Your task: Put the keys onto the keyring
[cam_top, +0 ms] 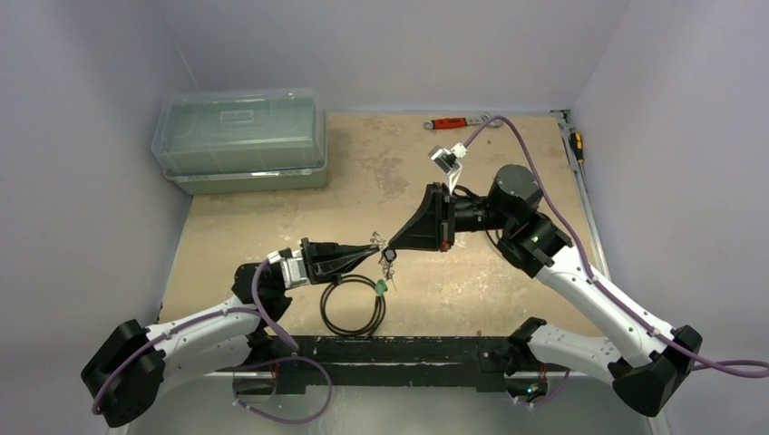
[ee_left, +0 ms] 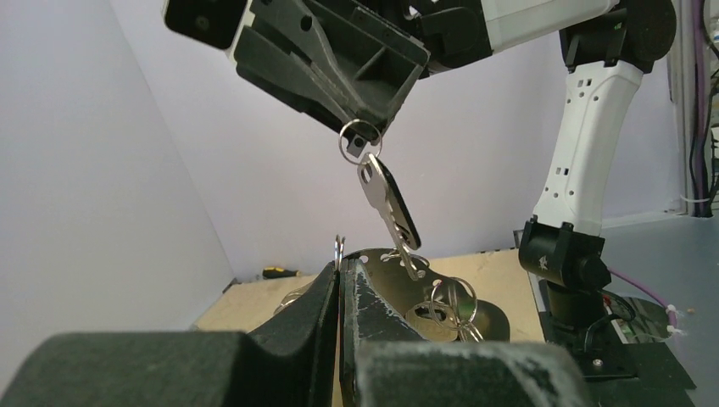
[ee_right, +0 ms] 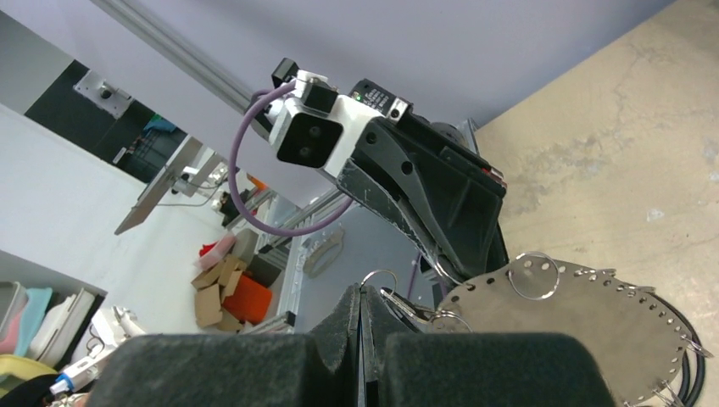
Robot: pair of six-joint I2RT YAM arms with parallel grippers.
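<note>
Keyring [ee_right: 576, 339] is sitting lifted off the bench [cam_top: 453, 181], right at the tip of the left end effector [ee_left: 340, 270]. It's reading as a round silvery plate with small holes round its rim, not a bare loop. Left fingers are pressing together and pinching it by a thin silvery edge that's poking up between the tips. The plate itself is spreading out just beyond them. Small rings are hanging through several rim holes, some with tiny keys; can't count them.

Right end effector [ee_left: 370, 119] is pointing at the left one, tips nearly meeting in the top view. Its fingers are pressing together too, pinching a small split ring [ee_left: 359, 141]. Silvery key [ee_left: 392, 203] with a dark piece beside it is dangling tilted from that ring. Its blade tip is reaching down to the plate's rim holes; touching or just short, can't tell.

Green piece [cam_top: 382, 286] is showing just below the two tips, at the upper edge of the black cable coil [cam_top: 324, 310]. Hanging or lying, can't tell. The coil is lying flat on the bench near the arm bases.

Red-handled wrench [cam_top: 449, 122] is lying at the far edge. Clear lidded bin [cam_top: 240, 136] is sitting far left and a screwdriver [cam_top: 577, 145] far right, all well apart from both tips.
</note>
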